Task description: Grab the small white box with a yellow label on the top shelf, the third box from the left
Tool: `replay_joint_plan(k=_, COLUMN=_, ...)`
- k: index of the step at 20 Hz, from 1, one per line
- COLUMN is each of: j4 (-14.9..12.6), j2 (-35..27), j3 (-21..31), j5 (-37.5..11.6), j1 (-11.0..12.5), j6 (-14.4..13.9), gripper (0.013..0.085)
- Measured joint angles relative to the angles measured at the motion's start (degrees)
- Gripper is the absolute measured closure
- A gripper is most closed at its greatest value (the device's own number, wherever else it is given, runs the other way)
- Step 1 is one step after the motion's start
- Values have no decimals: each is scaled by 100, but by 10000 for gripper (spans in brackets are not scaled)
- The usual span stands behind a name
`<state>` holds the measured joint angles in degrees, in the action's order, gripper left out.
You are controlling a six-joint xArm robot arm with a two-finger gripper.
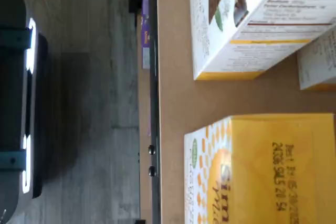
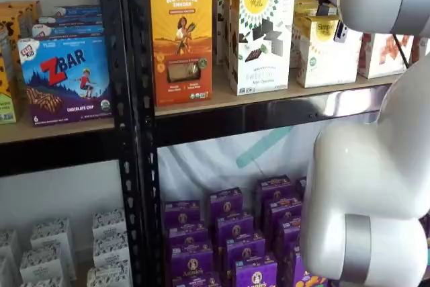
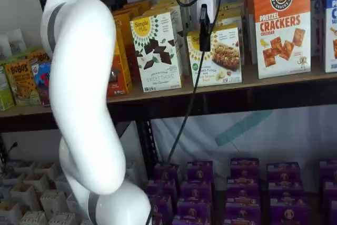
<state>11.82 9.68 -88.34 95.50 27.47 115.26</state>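
Observation:
The small white box (image 2: 328,50) with a yellow top edge stands on the top shelf (image 2: 222,102), right of the taller white Simple Mills box (image 2: 261,35). In a shelf view the box (image 3: 224,56) has my gripper (image 3: 204,38) hanging right in front of its left part. Only one black finger (image 3: 204,25) shows, side-on, below the white body, so I cannot tell whether it is open. The wrist view shows the box's yellow top (image 1: 273,166) close below the camera, with the shelf's tan board (image 1: 173,93) beside it.
An orange Revival box (image 2: 181,31) stands left of the taller box. A Pretzel Crackers box (image 3: 281,25) stands to the right. Purple boxes (image 3: 237,193) fill the shelf below. My white arm (image 3: 84,104) covers the left of one shelf view.

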Motion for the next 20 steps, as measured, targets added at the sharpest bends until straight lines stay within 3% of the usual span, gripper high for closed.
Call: replay_joint_plan(k=20, j4=-337, j2=-5, j3=15, j5=47, j1=-161, j6=-102, gripper=130)
